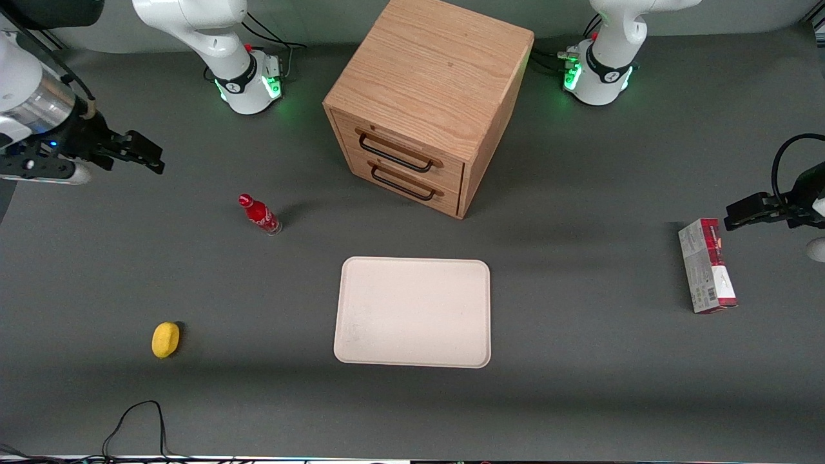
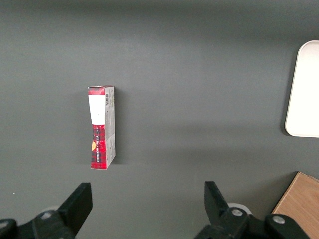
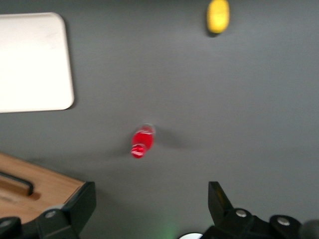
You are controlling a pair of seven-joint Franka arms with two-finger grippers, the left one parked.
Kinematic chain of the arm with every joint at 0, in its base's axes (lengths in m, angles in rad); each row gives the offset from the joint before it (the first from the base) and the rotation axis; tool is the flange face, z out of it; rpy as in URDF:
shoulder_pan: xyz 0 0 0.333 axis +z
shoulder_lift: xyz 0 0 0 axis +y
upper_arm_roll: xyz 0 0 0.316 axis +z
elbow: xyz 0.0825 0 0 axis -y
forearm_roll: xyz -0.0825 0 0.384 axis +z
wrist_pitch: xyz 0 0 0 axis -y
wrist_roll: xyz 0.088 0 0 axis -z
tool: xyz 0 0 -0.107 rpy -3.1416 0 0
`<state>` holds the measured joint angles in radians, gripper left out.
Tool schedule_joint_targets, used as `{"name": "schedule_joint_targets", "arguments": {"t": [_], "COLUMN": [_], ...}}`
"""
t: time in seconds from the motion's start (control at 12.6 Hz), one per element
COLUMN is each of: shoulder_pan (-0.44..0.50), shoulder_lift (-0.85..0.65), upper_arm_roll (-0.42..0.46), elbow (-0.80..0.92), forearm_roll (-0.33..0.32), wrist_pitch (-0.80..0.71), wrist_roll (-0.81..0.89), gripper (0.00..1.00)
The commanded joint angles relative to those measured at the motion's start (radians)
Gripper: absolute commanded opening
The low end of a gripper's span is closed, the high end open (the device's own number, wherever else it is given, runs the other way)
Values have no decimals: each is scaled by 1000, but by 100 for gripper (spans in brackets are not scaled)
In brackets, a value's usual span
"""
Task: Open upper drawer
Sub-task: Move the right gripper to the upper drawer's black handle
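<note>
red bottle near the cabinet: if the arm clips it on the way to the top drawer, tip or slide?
Probably tips: the red bottle stands upright, tall and narrow on a small base. Once down, its round body would likely roll. The pincer, open, hangs toward the working arm's end of the table, apart from the bottle and the upper drawer.

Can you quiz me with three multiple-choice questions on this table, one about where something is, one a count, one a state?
1. Where is the gripper?
A. On the upper drawer's handle
B. In the air toward the working arm's end, apart from the cabinet
C. Over the tray

2. How many drawers does the cabinet have?
A. One
B. Two
C. Three

3. The upper drawer is:
A. Shut
B. Pulled out
C. Removed

Answers: 1 B, it hangs clear of the cabinet, fingers open. 2 B, two black handles on its front. 3 A, its front sits flush.
</note>
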<state>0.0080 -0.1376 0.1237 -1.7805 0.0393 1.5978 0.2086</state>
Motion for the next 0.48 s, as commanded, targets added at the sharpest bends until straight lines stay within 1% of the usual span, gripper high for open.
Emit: {"name": "schedule_joint_targets", "arguments": {"t": [0.0, 0.08, 0.24, 0.32, 0.4], "shoulder_pan": [10, 10, 10, 12, 12], "shoulder_lift": [45, 68, 122, 147, 159], "upper_arm_roll": [60, 97, 187, 236, 305], "elbow": [41, 59, 142, 170, 171], "forearm_roll": [79, 89, 91, 91, 99], "wrist_pitch": [-16, -16, -16, -16, -21], "wrist_roll": [-53, -102, -269, -356, -418], "gripper": [100, 100, 100, 100, 100]}}
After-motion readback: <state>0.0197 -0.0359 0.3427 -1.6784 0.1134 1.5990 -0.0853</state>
